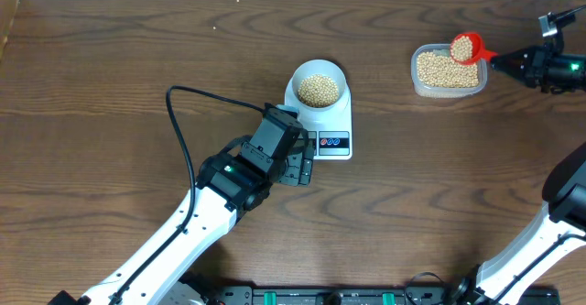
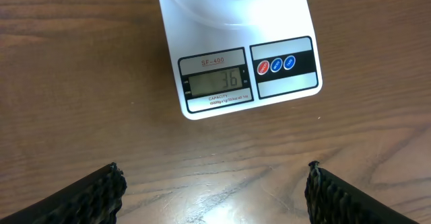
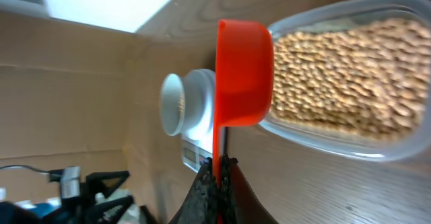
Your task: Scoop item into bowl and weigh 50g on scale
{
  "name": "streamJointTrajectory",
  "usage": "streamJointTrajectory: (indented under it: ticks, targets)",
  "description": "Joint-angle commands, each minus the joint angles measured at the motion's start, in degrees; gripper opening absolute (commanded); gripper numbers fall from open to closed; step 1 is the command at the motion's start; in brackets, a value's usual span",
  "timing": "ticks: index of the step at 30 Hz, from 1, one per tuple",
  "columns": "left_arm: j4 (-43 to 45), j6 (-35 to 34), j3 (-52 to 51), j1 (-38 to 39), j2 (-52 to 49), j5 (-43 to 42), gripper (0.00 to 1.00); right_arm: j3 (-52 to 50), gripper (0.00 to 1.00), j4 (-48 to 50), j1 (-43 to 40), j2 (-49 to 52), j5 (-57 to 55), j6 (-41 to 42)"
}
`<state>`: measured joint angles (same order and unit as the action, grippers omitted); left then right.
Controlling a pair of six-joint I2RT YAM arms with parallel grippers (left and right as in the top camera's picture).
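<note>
One bowl [image 1: 319, 66], one scale [image 1: 334, 143], one red scoop [image 1: 467, 47].

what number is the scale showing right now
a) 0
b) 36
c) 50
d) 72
b: in the left wrist view the LCD display on the scale reads 36.

Overhead straight down; both wrist views close (scale [image 2: 217, 81] common to all three).
</note>
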<state>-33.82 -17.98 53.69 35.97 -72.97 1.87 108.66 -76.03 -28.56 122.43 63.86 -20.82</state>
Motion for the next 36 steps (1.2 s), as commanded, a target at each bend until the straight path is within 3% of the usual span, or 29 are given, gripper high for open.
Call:
streamJointTrajectory:
  ticks: [1, 16, 36]
  targets:
    - [0.1, 0.3, 0.0, -0.2, 0.0, 0.5, 0.88, 0.3, 0.01, -0.3, 1.0, 0.6, 6.6, -2.0]
    - [0.1, 0.3, 0.0, -0.2, 0.0, 0.5, 0.88, 0.3, 0.01, -0.1, 14.3, 0.6, 7.0, -2.0]
    - [0.1, 0.3, 0.0, -0.2, 0.0, 0.5, 0.88, 0.3, 0.01, 2.7, 32.0, 0.6, -6.2, 1.5]
